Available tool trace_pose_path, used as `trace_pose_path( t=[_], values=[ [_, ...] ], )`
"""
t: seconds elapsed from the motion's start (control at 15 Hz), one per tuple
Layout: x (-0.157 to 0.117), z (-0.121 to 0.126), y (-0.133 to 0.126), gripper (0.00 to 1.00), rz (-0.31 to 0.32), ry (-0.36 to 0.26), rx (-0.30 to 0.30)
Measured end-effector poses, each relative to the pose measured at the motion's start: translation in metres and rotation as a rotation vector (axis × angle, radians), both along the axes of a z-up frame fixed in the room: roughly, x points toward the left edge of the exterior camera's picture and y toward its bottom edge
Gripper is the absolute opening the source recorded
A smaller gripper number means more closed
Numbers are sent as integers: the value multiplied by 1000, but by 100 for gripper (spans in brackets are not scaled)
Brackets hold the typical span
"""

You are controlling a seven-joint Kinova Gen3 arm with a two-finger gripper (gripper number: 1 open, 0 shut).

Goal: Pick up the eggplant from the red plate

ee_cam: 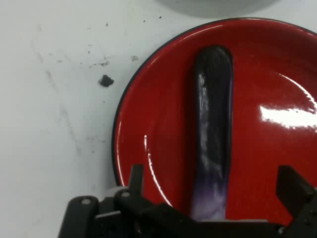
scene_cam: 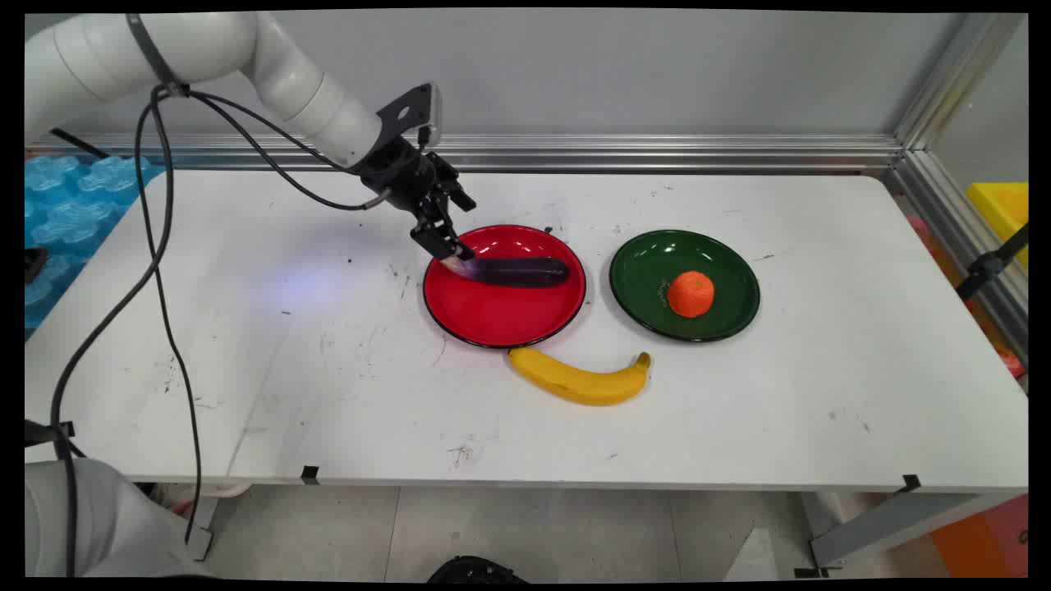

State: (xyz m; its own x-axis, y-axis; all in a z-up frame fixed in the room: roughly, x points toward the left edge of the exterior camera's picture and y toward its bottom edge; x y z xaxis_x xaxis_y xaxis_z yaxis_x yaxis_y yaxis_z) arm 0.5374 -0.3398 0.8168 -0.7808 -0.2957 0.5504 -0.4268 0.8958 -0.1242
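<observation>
A dark purple eggplant point(scene_cam: 517, 271) lies across the red plate point(scene_cam: 493, 328), its pale stem end pointing left. My gripper point(scene_cam: 450, 250) hangs at that pale end, just above the plate's left rim. In the hand view the eggplant point(ee_cam: 213, 124) runs up the red plate point(ee_cam: 158, 124) from between the fingers point(ee_cam: 134, 178). The gripper point(ee_cam: 213, 181) is open, one finger on each side of the eggplant with a gap to both. Nothing is held.
A green plate point(scene_cam: 722, 320) to the right holds an orange fruit point(scene_cam: 690, 293). A yellow banana point(scene_cam: 579, 382) lies on the table just in front of the two plates. Black cables point(scene_cam: 164, 271) hang from the arm at the left.
</observation>
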Motion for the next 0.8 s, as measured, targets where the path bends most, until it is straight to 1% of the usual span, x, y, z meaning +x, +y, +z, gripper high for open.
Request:
trace_pose_path(
  t=[0.47, 0.8],
  values=[
    [-19, -21, -3, 100, 9, 25, -21],
    [-31, -36, -5, 100, 29, 37, -12]
  ],
)
